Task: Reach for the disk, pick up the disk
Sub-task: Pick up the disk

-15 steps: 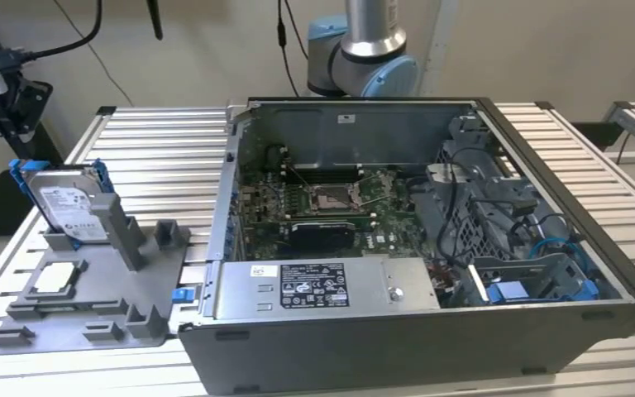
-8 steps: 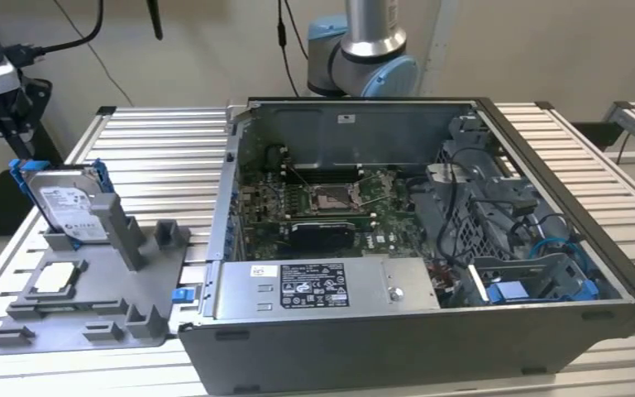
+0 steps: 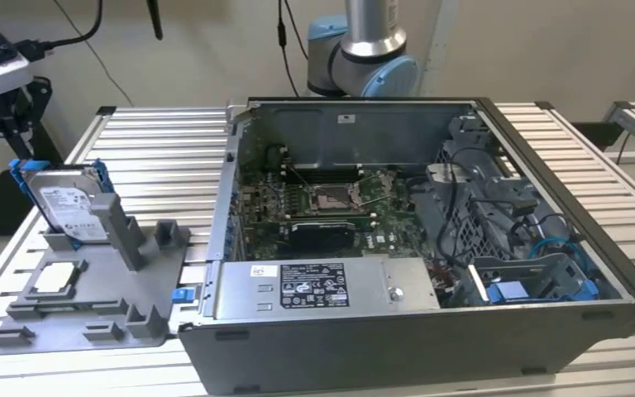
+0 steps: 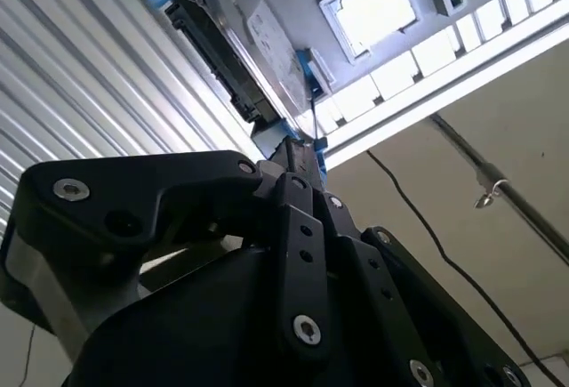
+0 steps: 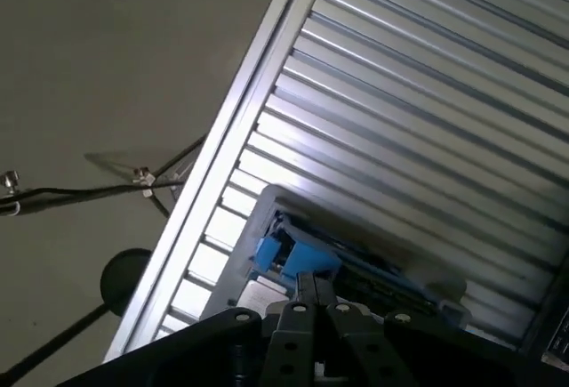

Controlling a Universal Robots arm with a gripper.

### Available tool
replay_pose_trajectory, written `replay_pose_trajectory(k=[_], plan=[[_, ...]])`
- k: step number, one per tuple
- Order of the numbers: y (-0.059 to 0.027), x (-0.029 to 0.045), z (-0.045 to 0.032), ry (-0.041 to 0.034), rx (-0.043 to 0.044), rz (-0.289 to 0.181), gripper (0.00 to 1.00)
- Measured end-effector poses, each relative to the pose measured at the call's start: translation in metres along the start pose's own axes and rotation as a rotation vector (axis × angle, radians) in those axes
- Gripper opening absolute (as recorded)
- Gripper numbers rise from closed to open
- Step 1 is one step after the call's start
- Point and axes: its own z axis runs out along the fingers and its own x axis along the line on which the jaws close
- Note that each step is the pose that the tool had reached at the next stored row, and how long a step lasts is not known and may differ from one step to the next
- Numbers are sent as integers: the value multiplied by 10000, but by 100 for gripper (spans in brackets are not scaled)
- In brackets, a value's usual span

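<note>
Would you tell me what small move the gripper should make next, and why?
Probably keep the gripper shut and lift straight up: it looks shut on the blue-framed disk, which stands upright in the grey holder, and in the exterior view its fingertips touch the top corner of the disk's frame.

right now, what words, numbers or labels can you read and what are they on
None can be read.
On the disk, a white label: too small.
On the grey metal box, a black and white sticker: too small.
On the case's back wall, a white sticker: too small.

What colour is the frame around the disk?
Bright blue frame around the disk; clearest in the exterior view.
</note>
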Motion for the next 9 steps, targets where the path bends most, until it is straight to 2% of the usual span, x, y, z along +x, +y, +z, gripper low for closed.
replay_pose_trajectory(k=[9], plan=[[0, 0, 0, 29, 13, -1641, 0]])
